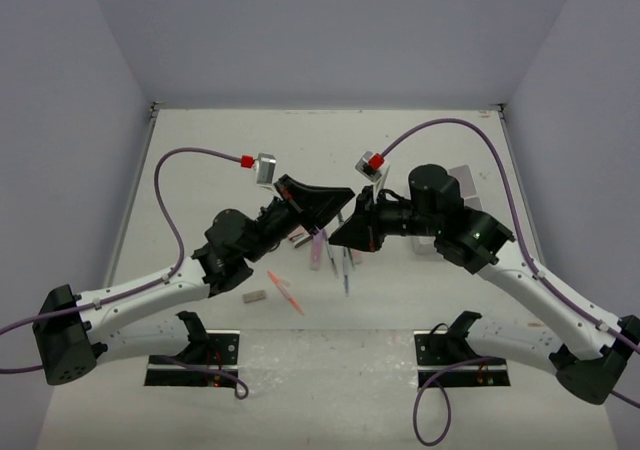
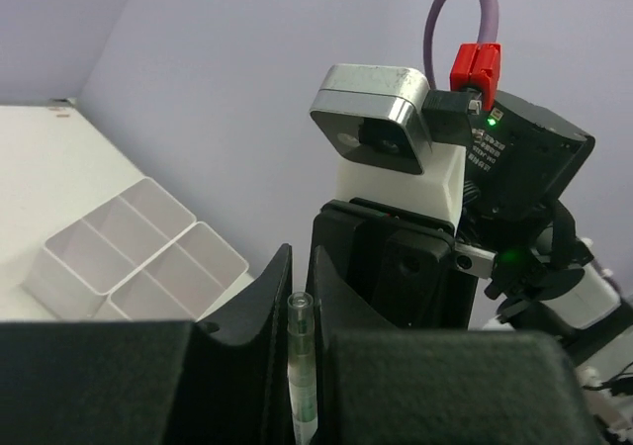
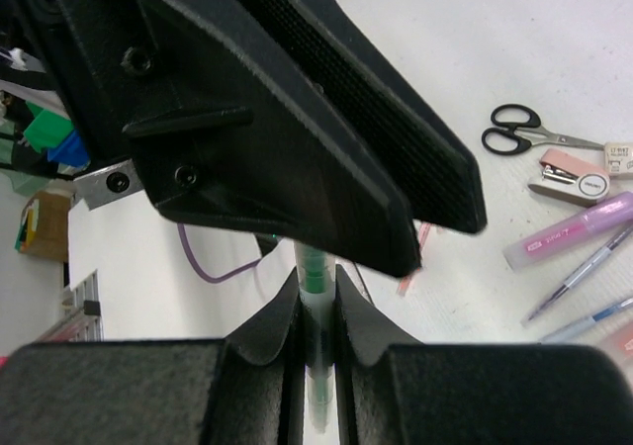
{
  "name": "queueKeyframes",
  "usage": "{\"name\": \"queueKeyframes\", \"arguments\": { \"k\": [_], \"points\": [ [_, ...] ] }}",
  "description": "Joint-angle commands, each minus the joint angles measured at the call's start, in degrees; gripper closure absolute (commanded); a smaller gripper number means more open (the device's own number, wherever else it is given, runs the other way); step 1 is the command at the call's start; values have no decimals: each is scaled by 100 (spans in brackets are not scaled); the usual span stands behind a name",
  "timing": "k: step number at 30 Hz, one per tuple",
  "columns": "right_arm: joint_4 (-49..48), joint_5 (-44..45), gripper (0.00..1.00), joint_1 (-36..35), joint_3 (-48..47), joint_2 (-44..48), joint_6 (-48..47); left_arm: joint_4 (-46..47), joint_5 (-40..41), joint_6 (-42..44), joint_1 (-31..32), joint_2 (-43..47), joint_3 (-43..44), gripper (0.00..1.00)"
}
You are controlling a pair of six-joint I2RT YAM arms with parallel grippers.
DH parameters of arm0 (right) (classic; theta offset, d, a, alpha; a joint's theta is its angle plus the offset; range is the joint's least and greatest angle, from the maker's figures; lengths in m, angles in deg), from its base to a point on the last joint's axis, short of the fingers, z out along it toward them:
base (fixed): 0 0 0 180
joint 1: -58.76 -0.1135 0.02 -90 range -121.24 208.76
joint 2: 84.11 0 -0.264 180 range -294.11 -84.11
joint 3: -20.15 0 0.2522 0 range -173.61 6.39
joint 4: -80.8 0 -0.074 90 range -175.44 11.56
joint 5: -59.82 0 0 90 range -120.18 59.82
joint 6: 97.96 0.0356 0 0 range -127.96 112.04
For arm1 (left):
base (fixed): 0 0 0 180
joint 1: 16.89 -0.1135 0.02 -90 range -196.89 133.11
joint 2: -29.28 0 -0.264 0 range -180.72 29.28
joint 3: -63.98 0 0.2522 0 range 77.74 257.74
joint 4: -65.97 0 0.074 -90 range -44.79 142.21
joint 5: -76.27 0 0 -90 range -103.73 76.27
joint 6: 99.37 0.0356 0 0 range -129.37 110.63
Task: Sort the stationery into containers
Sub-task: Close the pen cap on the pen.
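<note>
A pen (image 3: 315, 302) is gripped at once by the clenched left pincer (image 2: 300, 272) and the clenched right pincer (image 3: 316, 279), its long axis bridging them, while the tray (image 2: 59, 287) lies beyond the right pincer, judged nearer that arm.

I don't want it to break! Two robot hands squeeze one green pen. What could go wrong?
The left end effector and right end effector both clamp one pen. If either pulls before the other lets go, it might bend or slip. A dropped pen would likely land by the purple marker, not in the tray. The two sit very close and might bump.
</note>
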Motion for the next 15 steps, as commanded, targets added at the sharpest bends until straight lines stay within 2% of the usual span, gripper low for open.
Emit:
{"name": "queueKeyframes", "arguments": {
  "k": [1,3,8,10,12,14,15],
  "points": [
    [-2029,637,100,214,260,58,-28,-2414,-1071,1177,533,5,777,100],
    [-2198,567,100,144,522,38,74,-2470,-1370,1510,533,-38,1141,100],
    [-2433,576,100,-83,804,3,228,-2446,-1570,1737,533,-315,1744,100],
    [-2562,745,100,-76,981,93,285,-2555,-1473,1767,533,-376,1885,95],
    [-2614,926,100,-75,1113,227,334,-2703,-845,1769,532,-351,1981,70],
    [-2604,1110,100,-71,1229,212,356,-2994,3,1716,521,-241,2078,30],
    [-2581,1243,100,-66,1273,162,352,-3240,473,1668,515,-196,2182,17]
  ]
}}
